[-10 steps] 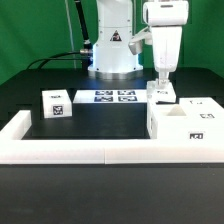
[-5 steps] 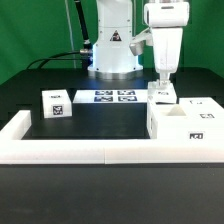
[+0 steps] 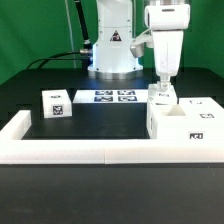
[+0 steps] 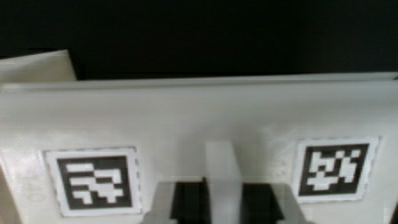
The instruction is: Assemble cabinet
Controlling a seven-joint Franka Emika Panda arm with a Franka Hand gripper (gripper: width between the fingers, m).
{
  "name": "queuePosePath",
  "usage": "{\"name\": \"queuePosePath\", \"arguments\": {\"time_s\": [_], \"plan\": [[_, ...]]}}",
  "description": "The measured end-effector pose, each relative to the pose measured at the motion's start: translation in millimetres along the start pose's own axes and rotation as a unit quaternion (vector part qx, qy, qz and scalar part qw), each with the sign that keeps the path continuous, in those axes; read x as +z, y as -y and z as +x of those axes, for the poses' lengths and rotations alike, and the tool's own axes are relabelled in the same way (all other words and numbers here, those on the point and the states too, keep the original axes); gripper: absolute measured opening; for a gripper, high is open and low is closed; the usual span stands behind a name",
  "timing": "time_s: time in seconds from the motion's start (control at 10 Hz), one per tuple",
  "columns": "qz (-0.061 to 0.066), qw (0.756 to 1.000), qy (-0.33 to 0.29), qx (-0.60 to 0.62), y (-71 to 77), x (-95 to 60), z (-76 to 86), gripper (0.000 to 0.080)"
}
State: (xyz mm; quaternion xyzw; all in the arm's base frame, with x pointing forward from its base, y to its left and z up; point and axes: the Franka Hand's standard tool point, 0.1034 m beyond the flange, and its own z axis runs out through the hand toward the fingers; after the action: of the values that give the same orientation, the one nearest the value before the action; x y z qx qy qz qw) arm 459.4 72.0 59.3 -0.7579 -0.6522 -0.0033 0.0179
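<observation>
Over a dark tabletop [image 3: 100,118], the arm's fingers [image 4: 185,203] straddle a thin white ridge between two square tags on a cabinet panel [image 3: 160,97]. They are narrowly parted, probably for a centred grip, and they pinch it. The panel lies at 3 o'clock, just beside the white open-topped cabinet body [image 3: 186,122] at 4 o'clock, likely staged for joining. A tagged cube [image 3: 55,103] sits apart at 9 o'clock.
</observation>
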Motion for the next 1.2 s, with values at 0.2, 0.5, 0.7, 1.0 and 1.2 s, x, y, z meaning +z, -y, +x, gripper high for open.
{"name": "queuePosePath", "arguments": {"time_s": [0.2, 0.5, 0.7, 1.0, 1.2], "plan": [[0.0, 1.0, 0.0, -0.001, 0.0, -0.1, 1.6, 0.0068], [-0.001, 1.0, -0.001, -0.003, -0.2, -0.7, 4.8, 0.0068], [0.003, 1.0, 0.0, -0.019, 0.8, 0.5, 2.5, 0.0068], [0.002, 1.0, 0.0, -0.018, 0.7, 0.3, 2.7, 0.0068], [0.005, 1.0, 0.001, -0.025, 0.9, 0.5, 1.0, 0.0068]]}}
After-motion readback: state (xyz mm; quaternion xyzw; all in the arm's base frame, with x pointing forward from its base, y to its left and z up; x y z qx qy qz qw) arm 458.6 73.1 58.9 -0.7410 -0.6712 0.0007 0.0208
